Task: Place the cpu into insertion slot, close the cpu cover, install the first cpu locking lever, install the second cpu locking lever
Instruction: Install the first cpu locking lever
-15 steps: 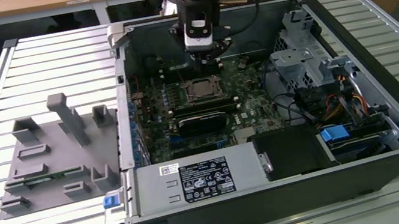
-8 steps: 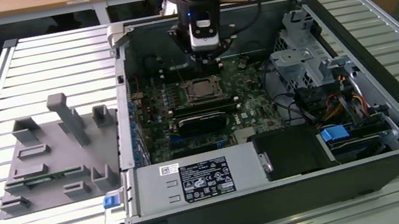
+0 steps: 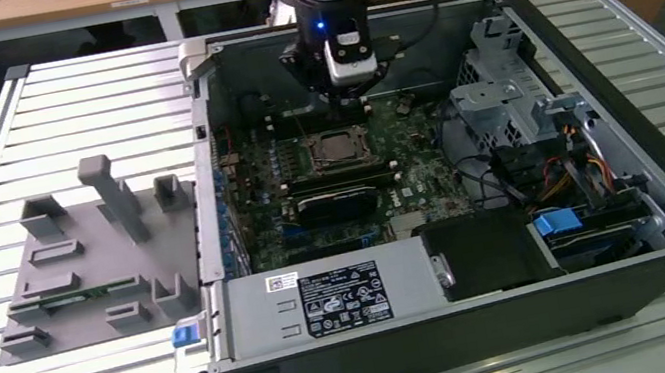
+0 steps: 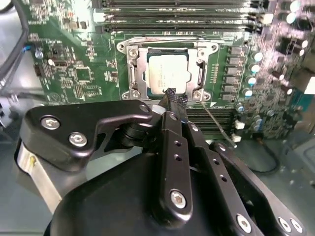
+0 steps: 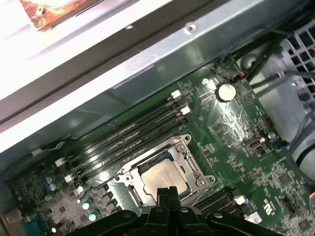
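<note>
The cpu (image 4: 167,73) is a small square chip with a pale metal top, lying flat in the insertion slot on the green board. The slot itself is hidden beneath it. The cpu cover (image 4: 133,73), a silver frame with a cut-out centre, lies down around the chip. A thin wire locking lever (image 4: 216,123) sticks out slantwise from one socket corner. My gripper (image 4: 172,96) is shut with nothing between its black fingers, its tips just above the socket's near edge. The cpu (image 5: 161,178) and gripper (image 5: 167,192) also show in the first wrist view. In the exterior view the gripper (image 3: 344,93) hangs behind the cpu (image 3: 336,148).
Long black memory slots (image 4: 177,19) run beside the socket. A label-covered power supply box (image 3: 324,299) fills the case front. A drive cage (image 3: 496,108) and cables (image 3: 561,179) sit at the exterior view's right. A grey fixture (image 3: 88,258) lies outside the case.
</note>
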Available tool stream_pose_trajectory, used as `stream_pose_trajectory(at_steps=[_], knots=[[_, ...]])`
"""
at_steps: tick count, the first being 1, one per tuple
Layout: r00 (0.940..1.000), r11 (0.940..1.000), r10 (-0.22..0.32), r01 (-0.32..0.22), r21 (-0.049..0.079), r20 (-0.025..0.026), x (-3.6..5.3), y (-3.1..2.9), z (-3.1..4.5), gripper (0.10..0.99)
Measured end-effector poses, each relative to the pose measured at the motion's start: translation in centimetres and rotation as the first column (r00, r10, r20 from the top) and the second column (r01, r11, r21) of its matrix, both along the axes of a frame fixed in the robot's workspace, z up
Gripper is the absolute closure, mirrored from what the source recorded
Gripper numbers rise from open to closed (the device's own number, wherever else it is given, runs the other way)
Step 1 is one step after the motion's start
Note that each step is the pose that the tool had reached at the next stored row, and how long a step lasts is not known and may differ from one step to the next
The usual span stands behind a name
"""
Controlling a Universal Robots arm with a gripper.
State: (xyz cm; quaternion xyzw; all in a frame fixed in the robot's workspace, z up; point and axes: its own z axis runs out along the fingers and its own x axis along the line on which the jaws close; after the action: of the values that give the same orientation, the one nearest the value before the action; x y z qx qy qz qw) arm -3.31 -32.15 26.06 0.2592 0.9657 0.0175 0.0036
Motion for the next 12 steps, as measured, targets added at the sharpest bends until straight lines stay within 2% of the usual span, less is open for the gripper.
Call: stream_pose_trajectory(at_steps=[3,6,9,12], knots=[[0.9985,0.9985,0.055,-0.055,0.0,0.0001,0.01,0.0,-0.06,0.98],[0.9941,0.9941,0.109,-0.109,0.0,0.0001,0.01,0.0,-0.12,0.98],[0.9867,0.9867,0.162,-0.162,0.0,0.0,0.01,0.0,-0.18,0.98],[0.9762,0.9762,0.217,-0.217,0.0,0.0,0.01,0.0,-0.24,0.98]])
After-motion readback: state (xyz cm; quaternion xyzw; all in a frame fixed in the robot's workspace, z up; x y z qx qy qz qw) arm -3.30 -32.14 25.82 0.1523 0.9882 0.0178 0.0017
